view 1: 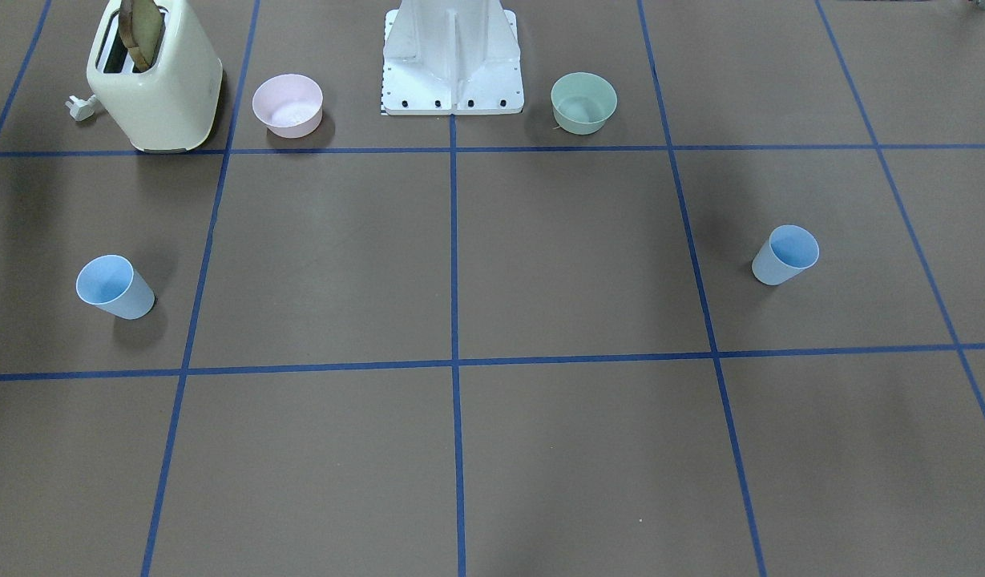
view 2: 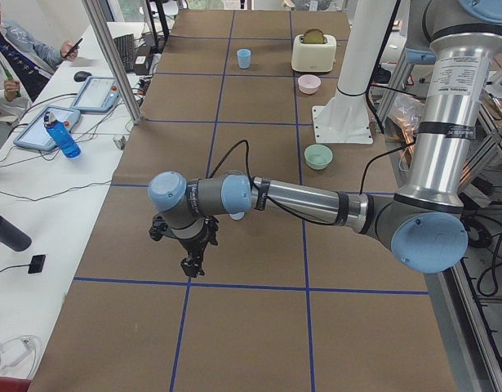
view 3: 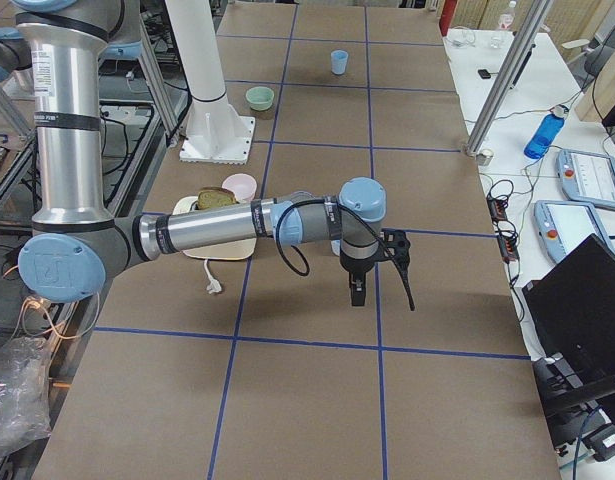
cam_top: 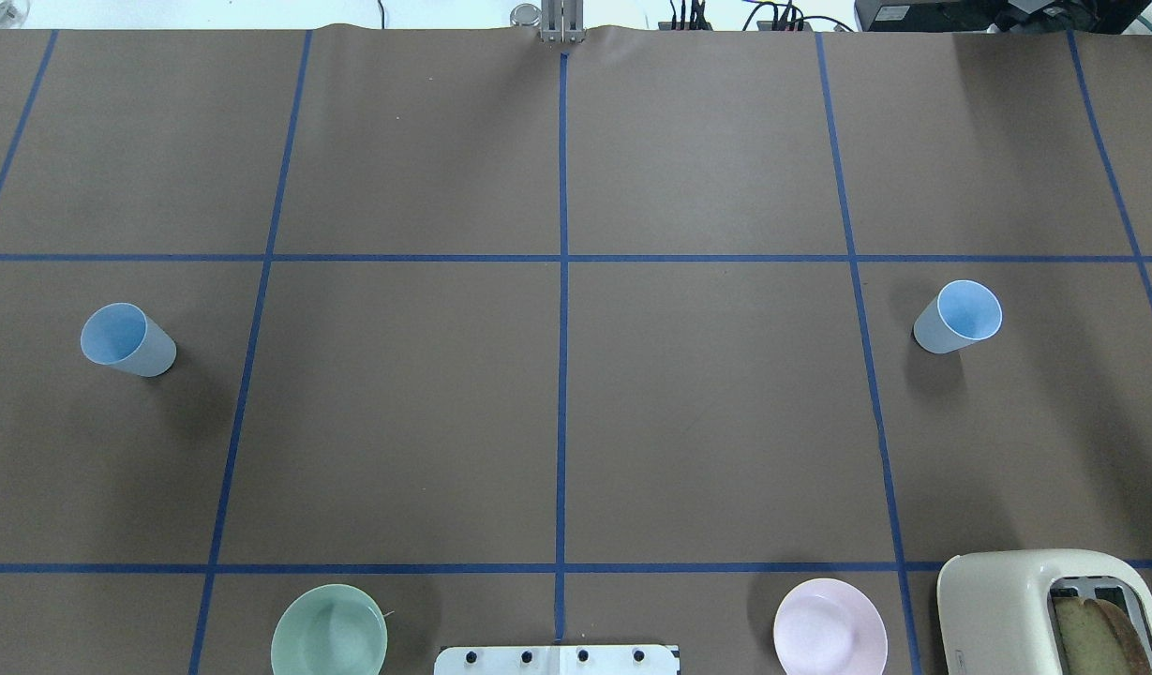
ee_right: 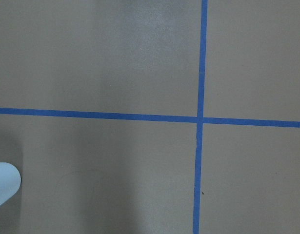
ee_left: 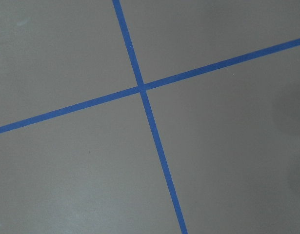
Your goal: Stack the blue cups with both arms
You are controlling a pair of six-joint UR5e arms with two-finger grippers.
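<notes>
Two blue cups stand upright and far apart on the brown table. One cup point(cam_top: 126, 339) is on my left side point(view 1: 785, 255). The other cup point(cam_top: 958, 317) is on my right side point(view 1: 115, 287), and its edge shows in the right wrist view point(ee_right: 3, 184). The left gripper point(view 2: 189, 263) hangs above the table near the left cup; it shows only in the exterior left view, and it is open. The right gripper point(view 3: 357, 292) hangs over the table's right part; it shows only in the exterior right view, and it is open too.
A cream toaster point(view 1: 155, 80) holding bread stands at my near right. A pink bowl point(view 1: 288, 104) and a green bowl point(view 1: 583, 102) flank the white base point(view 1: 452, 64). Blue tape lines grid the table. A side desk with a bottle point(view 2: 61, 135) lies beyond the table's far edge.
</notes>
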